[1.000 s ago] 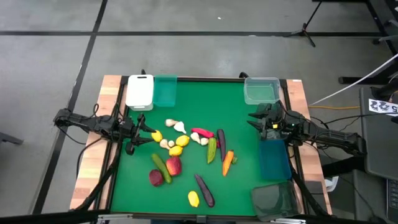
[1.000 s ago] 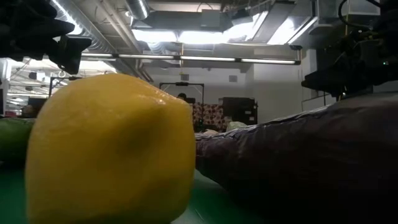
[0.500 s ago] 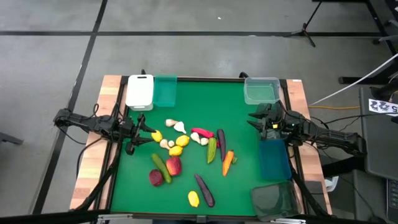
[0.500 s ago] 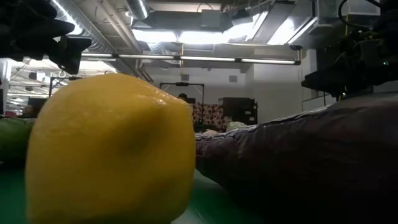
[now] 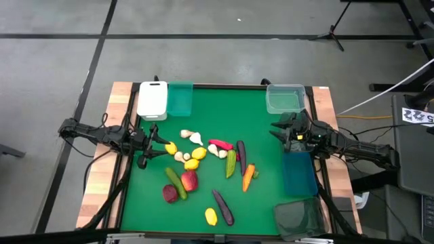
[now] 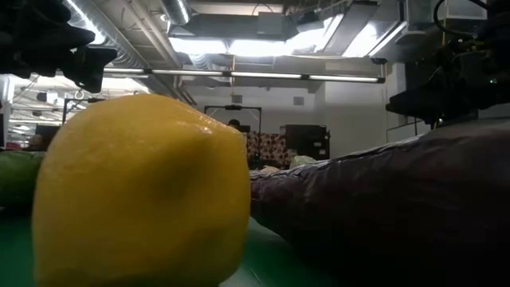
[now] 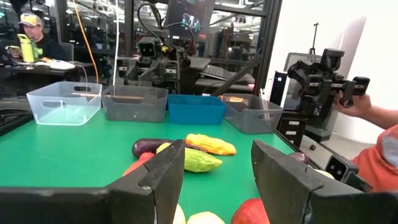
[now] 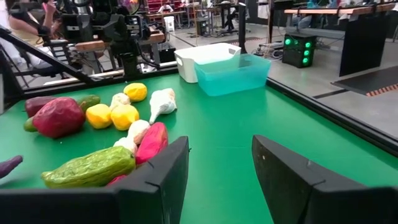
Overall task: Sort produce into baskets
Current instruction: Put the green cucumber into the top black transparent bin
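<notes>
smooth plastic toy produce [image 5: 203, 166] lies heaped mid-bench on a green mat: round yellow lemons [image 5: 194, 156], lumpy white garlic [image 5: 196, 138], a ridged green cucumber [image 5: 230, 163], a tapered orange carrot [image 5: 248, 177], a long purple eggplant [image 5: 222, 207]. white basket [image 5: 152, 99] and teal basket [image 5: 180, 99] touch at the far left corner; clear basket [image 5: 285, 98], blue basket [image 5: 299, 172] and grey basket [image 5: 298, 217] line the right edge. left gripper [image 5: 163, 144], jaws parted and empty, sits just beside the heap; right gripper [image 5: 277, 131], likewise parted and empty, sits near the clear basket.
</notes>
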`<state>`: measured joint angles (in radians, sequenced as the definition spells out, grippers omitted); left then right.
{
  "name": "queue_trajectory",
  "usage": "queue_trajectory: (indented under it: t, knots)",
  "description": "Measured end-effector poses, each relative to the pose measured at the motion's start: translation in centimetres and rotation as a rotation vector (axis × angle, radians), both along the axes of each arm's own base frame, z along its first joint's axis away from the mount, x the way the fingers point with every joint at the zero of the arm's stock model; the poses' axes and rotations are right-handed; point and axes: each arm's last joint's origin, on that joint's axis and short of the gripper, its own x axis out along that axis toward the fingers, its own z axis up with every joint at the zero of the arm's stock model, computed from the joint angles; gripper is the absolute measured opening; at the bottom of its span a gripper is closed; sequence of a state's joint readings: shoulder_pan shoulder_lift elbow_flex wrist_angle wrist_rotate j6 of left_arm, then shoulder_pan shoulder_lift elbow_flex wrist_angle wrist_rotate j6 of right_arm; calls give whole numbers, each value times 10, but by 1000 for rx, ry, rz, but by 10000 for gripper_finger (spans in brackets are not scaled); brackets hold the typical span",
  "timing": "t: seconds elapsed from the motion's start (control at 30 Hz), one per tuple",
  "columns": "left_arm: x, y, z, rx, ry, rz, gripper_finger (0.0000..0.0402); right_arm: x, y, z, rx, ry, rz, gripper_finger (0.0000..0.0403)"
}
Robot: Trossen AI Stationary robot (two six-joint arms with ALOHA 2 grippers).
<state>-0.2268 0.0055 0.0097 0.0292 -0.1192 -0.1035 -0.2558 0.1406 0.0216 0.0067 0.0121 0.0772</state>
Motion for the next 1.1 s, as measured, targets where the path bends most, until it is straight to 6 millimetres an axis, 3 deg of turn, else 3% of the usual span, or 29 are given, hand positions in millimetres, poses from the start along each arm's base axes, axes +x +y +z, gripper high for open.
queue_trajectory:
  t: [0.3,0.53,0.8,1.1]
  knots:
    - [0,0,1,90,-21,4,182,0,0,0,0,0,5,179]
    - [0,0,0,4,-1,1,182,0,0,0,5,-2,4,179]
    - [0,0,0,55,-10,3,182,0,0,0,174,-51,-15,179]
    - [-1,0,9,-155,-83,-11,182,0,1,0,176,-49,9,179]
